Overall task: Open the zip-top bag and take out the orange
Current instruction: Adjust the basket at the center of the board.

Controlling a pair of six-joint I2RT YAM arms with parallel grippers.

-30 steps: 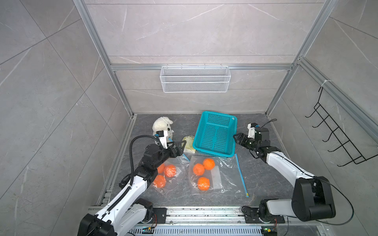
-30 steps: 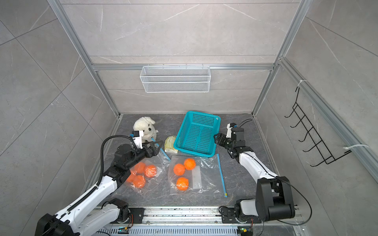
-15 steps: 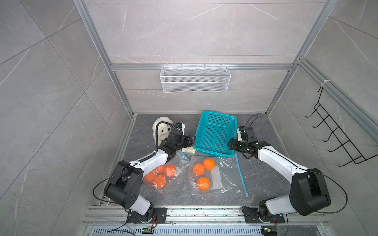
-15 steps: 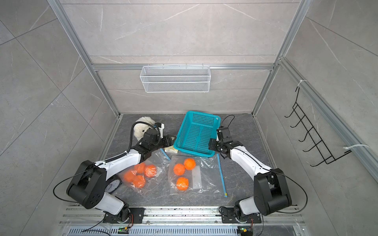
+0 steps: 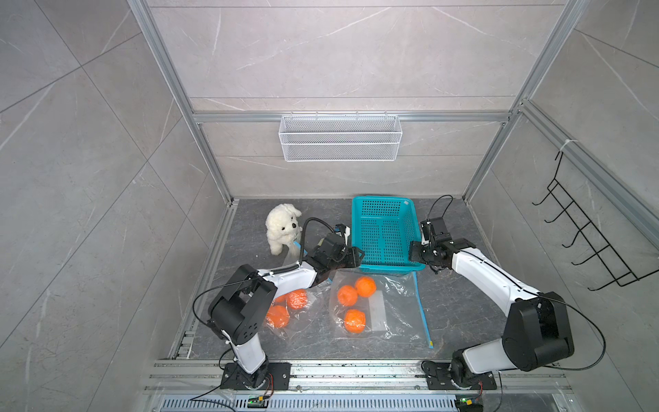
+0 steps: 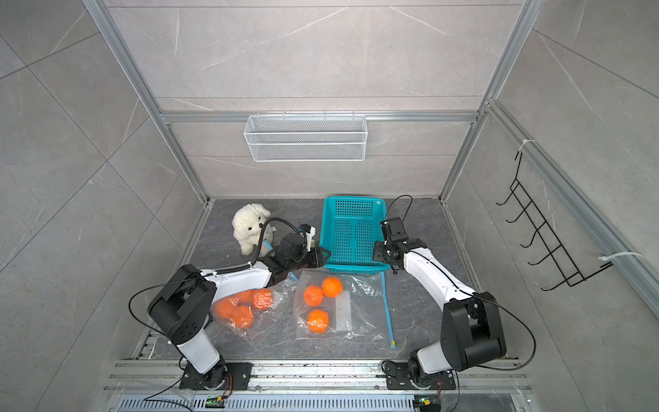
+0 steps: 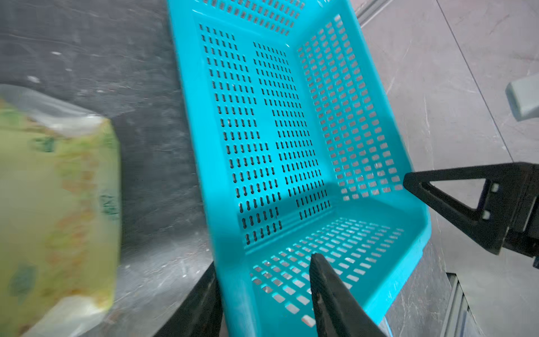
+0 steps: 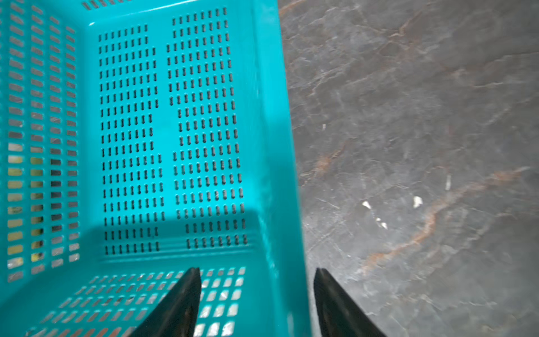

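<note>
Looks like a pre-step, both arms at the teal perforated plastic basket (image 5: 383, 205): left gripper (image 5: 354, 256) straddles its near-left wall, right gripper (image 5: 416, 251) its near-right wall. Jaws apart, nothing clamped. The clear zip-top bag (image 5: 396, 310) with three oranges (image 5: 354, 319) lies just near of it, blue zip edge (image 5: 422, 314) on the right. Next: clamp, move basket clear, then zip.

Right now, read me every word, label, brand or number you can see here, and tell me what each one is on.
No text here can be read.
Green-and-yellow packet: printed marks, too blurred to read.
Sticker on the teal basket, far corner: too small to read.
White panel on the zip-top bag: looks blank.
</note>
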